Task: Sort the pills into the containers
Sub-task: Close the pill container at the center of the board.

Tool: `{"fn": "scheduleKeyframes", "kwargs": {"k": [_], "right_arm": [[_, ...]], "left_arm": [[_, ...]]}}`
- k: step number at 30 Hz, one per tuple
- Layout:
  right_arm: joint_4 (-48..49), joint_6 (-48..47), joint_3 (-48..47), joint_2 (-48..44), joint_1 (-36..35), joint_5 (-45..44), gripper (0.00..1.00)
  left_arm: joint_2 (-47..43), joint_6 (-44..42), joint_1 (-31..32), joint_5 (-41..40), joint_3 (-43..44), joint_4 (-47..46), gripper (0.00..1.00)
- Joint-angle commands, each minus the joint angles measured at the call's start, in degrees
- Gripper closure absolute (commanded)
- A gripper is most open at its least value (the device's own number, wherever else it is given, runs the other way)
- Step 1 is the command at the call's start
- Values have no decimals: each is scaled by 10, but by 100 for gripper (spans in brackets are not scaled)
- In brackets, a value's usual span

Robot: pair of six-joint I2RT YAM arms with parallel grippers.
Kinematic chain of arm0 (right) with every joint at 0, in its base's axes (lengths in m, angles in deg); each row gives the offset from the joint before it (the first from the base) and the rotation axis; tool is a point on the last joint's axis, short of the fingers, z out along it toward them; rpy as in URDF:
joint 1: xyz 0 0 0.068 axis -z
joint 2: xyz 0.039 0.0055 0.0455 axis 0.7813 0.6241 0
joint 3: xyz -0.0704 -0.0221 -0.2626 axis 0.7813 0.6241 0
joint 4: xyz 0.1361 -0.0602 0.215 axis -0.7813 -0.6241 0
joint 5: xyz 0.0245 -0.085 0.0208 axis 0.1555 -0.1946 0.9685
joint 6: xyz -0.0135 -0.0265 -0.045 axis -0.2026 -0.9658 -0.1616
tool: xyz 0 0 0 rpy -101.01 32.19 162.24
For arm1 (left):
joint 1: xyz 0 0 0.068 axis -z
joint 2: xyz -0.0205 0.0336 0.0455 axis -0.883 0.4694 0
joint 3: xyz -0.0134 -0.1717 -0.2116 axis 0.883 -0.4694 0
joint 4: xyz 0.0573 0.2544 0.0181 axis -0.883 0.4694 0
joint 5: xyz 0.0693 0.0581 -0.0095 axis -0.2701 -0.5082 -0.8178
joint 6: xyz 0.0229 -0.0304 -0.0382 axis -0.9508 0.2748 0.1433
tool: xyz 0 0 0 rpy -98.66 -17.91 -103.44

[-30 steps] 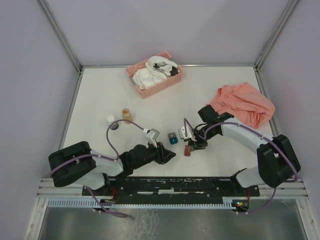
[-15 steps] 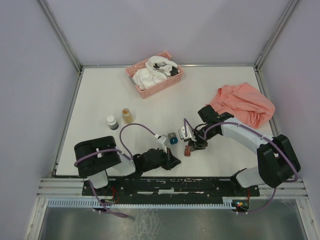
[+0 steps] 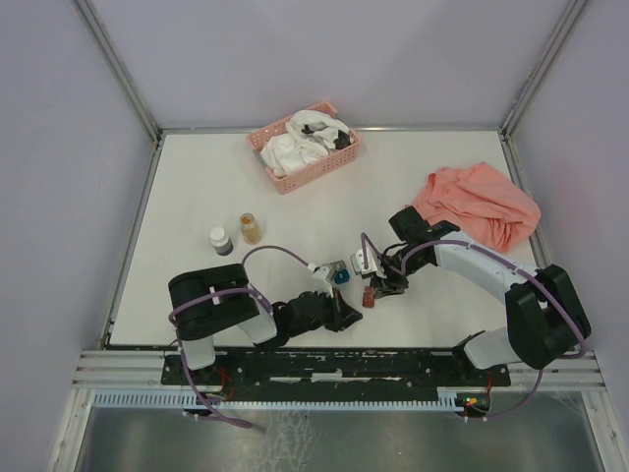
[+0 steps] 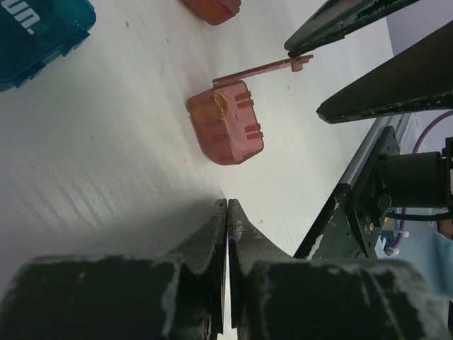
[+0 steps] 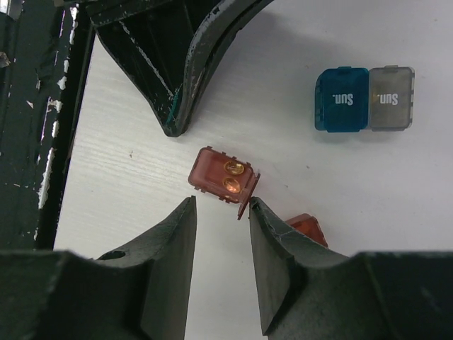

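Compared with one second ago, the left arm is moved further to the right, and the left gripper (image 3: 342,314) is brought low over the desk (image 3: 197,187). In the top view it is placed at 8 o'clock of the open dark red box (image 5: 209,176). Its fingers (image 4: 202,237), parted earlier, are pressed together with nothing between them. The right gripper (image 5: 221,204) is held over that box with its fingers apart, and nothing is gripped. The box lid is hinged open, and two amber pills (image 5: 231,185) are seen inside. A second dark red box (image 5: 306,225) is partly hidden behind one right finger. The teal box (image 5: 342,99) and the grey box (image 5: 391,98) are set touching, side by side. The jar of amber pills (image 3: 250,227) is located well apart, at 10 o'clock of the left gripper, beside a white-capped jar (image 3: 218,240).
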Motion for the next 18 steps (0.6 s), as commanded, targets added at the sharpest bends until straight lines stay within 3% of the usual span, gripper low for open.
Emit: {"fn": "scheduleKeyframes", "kwargs": {"k": [1, 18], "right_arm": [[-3, -8, -23, -1, -2, 19, 56], [-39, -32, -33, 10, -4, 24, 56]], "left_arm": [[17, 36, -1, -23, 15, -31, 93], [38, 38, -22, -9, 33, -38, 93]]}}
